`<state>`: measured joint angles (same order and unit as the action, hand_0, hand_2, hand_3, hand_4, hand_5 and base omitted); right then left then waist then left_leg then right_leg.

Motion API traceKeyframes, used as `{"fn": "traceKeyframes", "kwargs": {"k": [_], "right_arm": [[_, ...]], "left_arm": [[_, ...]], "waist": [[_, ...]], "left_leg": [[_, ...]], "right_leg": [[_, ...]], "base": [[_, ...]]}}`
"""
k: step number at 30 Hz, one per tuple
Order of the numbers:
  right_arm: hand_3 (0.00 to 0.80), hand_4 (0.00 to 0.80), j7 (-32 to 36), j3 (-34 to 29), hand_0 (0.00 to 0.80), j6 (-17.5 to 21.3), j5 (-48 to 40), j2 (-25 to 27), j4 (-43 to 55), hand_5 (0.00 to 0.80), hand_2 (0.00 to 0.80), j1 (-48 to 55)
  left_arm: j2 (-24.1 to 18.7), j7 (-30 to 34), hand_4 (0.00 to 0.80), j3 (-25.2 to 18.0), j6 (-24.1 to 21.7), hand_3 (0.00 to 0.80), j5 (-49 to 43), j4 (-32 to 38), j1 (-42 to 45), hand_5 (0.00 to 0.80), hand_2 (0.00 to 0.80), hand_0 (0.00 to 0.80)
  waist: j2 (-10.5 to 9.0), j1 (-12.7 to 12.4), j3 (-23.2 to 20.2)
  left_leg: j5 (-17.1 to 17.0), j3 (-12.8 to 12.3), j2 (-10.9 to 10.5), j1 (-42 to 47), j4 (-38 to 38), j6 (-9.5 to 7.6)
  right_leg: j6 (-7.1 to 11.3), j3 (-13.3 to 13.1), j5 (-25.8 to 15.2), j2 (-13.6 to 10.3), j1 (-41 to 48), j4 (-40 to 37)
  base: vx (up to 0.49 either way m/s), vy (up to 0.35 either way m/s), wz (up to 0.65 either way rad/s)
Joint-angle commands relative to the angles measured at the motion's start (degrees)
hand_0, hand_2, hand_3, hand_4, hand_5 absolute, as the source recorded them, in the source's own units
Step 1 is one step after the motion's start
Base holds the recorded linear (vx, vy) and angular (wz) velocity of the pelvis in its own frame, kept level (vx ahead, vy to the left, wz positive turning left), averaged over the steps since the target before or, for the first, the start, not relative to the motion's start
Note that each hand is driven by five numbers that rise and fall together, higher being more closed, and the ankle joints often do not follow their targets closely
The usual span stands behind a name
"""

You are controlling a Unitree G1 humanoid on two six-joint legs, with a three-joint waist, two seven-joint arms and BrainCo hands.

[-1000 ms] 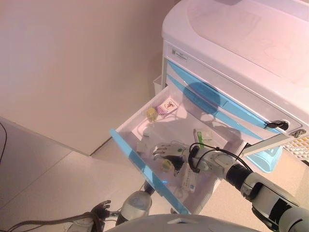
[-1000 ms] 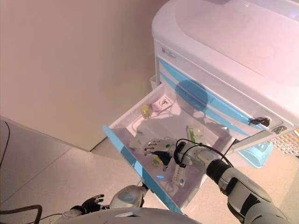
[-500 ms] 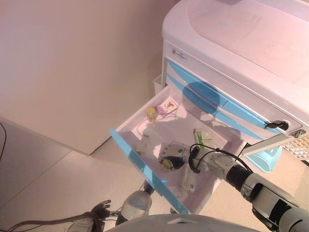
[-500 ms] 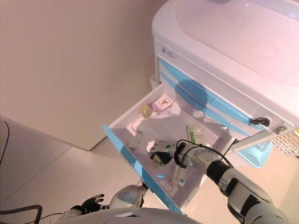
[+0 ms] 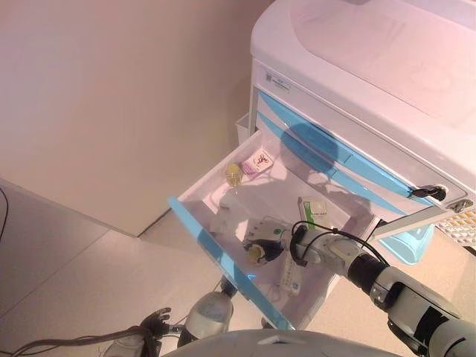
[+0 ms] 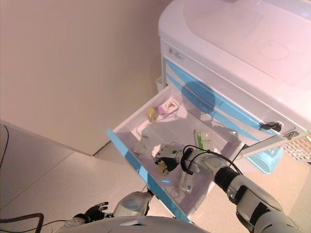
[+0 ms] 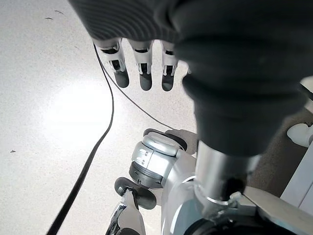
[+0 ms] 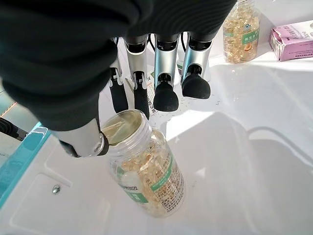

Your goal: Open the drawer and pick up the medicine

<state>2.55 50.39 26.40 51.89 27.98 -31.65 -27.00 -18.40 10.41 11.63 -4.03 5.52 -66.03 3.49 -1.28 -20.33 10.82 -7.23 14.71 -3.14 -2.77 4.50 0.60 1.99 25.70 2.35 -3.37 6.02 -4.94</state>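
In the left eye view the drawer (image 5: 195, 223) of the white and blue cabinet (image 5: 372, 97) stands pulled out, and the right hand (image 5: 269, 236) reaches into it from the robot's right, set over a small yellow-filled medicine bottle (image 5: 256, 253) that stands toward the drawer's blue front. A second bottle (image 5: 233, 174) and a pink box (image 5: 259, 161) sit close together near the back corner, and a green and white box (image 5: 312, 211) lies beside the right forearm. The right eye view shows the same arrangement, the bottle just at the hand's front edge. In the left wrist view the left hand (image 7: 142, 68) hangs over bare floor, fingers straight and holding nothing, far from the drawer. In the right wrist view the bottle (image 8: 146, 174) stands upright on the drawer floor, its cap end directly beneath the thumb and its long axis running down away from the fingers (image 8: 165, 98), which hang partly spread above and just beyond it without closing. The right hand is plainly the nearer; judged from this, the grasp requires closing across the bottle's width.
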Motion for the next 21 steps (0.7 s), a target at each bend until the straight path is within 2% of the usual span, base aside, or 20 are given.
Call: {"fn": "traceKeyframes", "kwargs": {"k": [1, 7, 11, 16, 21], "right_arm": [[0.800, 0.800, -1.6, 2.1, 0.800, 0.1, -1.0, -0.3, 3.0, 0.800, 0.800, 0.5], [0.800, 0.800, -1.4, 1.1, 0.800, 0.2, -2.3, 1.5, 6.6, 0.800, 0.800, -0.1], [0.800, 0.800, 2.2, -0.7, 0.800, -0.4, -6.0, 4.9, 15.1, 0.800, 0.800, -1.0], [0.800, 0.800, 11.0, -6.9, 0.800, -2.4, -15.6, 10.5, 29.0, 0.800, 0.800, -0.8], [0.800, 0.800, 15.7, -13.8, 0.800, -2.8, -21.2, 13.9, 37.5, 0.800, 0.800, -1.0]], "left_arm": [[0.3, -0.4, 0.000, 2.7, -1.0, 0.000, -1.7, -1.3, 0.4, 0.000, 0.000, 0.000], [0.3, -0.5, 0.000, 2.5, -0.7, 0.000, -1.7, -1.2, 0.6, 0.000, 0.000, 0.000], [0.0, -0.6, 0.000, 1.5, -0.3, 0.000, -1.8, -1.1, 0.8, 0.000, 0.000, 0.000], [-0.4, -0.9, 0.000, 0.4, 0.3, 0.000, -1.7, -1.6, 1.0, 0.000, 0.000, 0.000], [-0.2, -1.0, 0.000, -0.3, 0.5, 0.000, -0.6, -2.1, 1.1, 0.000, 0.000, 0.000]], "waist": [[-0.70, -0.9, -0.5], [-1.11, -0.3, -1.1], [-1.81, 0.7, -1.7], [-2.75, 2.8, -2.8], [-3.07, 4.8, -4.0]], "left_leg": [[4.4, 0.9, -2.0, 0.8, -0.3, -0.14], [4.3, 0.6, -2.0, 0.8, -0.2, -0.20], [4.6, -0.1, -1.7, 1.4, -0.2, -0.18], [5.1, -1.9, -1.2, 2.5, -0.1, -0.36], [5.9, -4.1, -0.8, 3.7, -0.1, -0.62]], "right_leg": [[1.33, -4.0, 1.5, -3.5, -3.6, 7.9], [1.56, -4.2, 0.7, -3.4, -3.5, 7.2], [1.75, -5.2, 0.3, -3.2, -3.3, 6.8], [2.06, -7.1, -0.1, -2.9, -3.0, 6.7], [2.30, -9.3, -0.3, -2.7, -2.7, 6.5]], "base": [[0.000, 0.000, 0.00], [0.000, 0.000, 0.00], [0.000, 0.000, 0.00], [0.028, 0.000, -0.08], [0.020, 0.017, -0.20]]}}
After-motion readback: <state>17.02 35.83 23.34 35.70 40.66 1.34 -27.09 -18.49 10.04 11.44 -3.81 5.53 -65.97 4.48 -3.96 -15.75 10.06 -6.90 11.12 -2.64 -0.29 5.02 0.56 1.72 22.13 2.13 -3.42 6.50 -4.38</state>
